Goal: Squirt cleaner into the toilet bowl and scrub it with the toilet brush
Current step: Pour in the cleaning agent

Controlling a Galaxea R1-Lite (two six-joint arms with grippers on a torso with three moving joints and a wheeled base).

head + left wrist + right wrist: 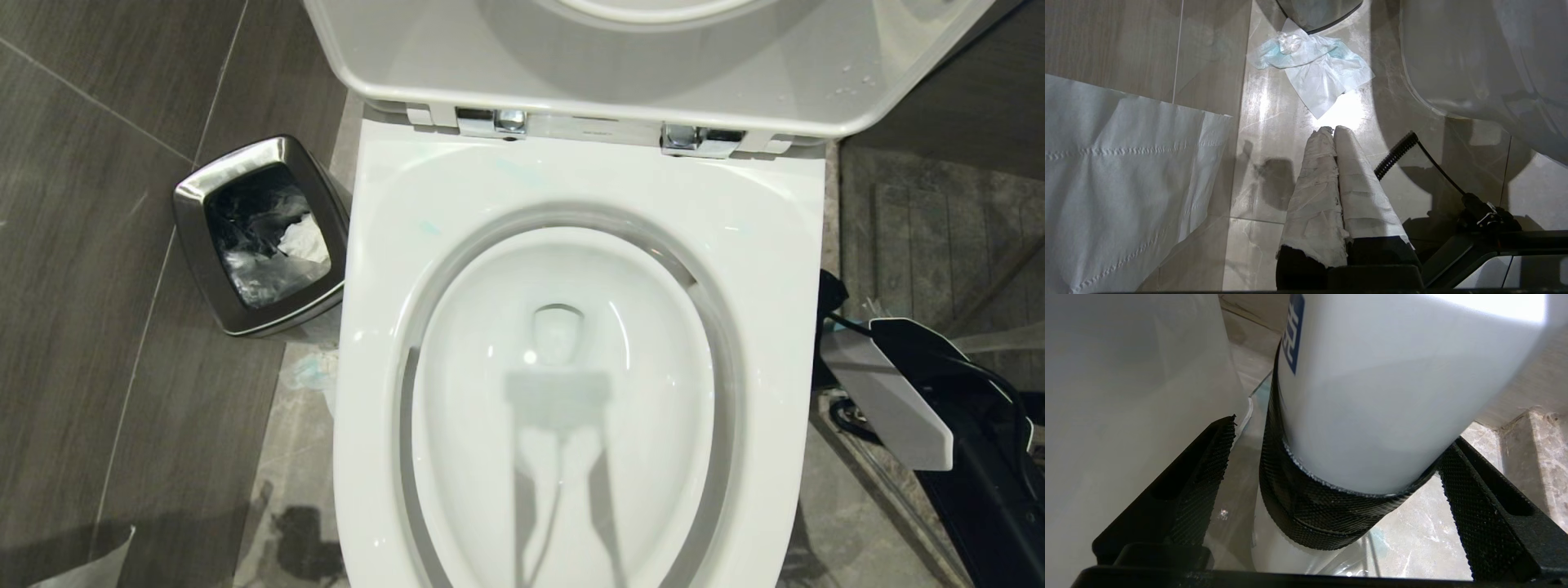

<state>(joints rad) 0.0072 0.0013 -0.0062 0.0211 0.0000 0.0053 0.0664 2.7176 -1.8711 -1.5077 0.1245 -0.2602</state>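
The toilet bowl (571, 204) fills the head view, white and glossy, its lid (653, 73) raised and water low in the basin. My right arm (890, 392) reaches down beside the bowl's right side. In the right wrist view my right gripper (1341, 433) stands open around a white bottle (1392, 375) with a blue label and a black textured band (1323, 514). One finger is clear of the band and the other sits at its edge. My left gripper (1333, 130), wrapped in white tape, hangs shut and empty over the floor left of the toilet. The toilet brush is out of view.
A steel waste bin (261, 237) with a liner stands on the floor left of the toilet. A crumpled blue-white tissue (1314, 65) lies on the tiles near it. A sheet of white paper (1118, 171) hangs beside the left gripper. A stone ledge (1527, 433) runs past the bottle.
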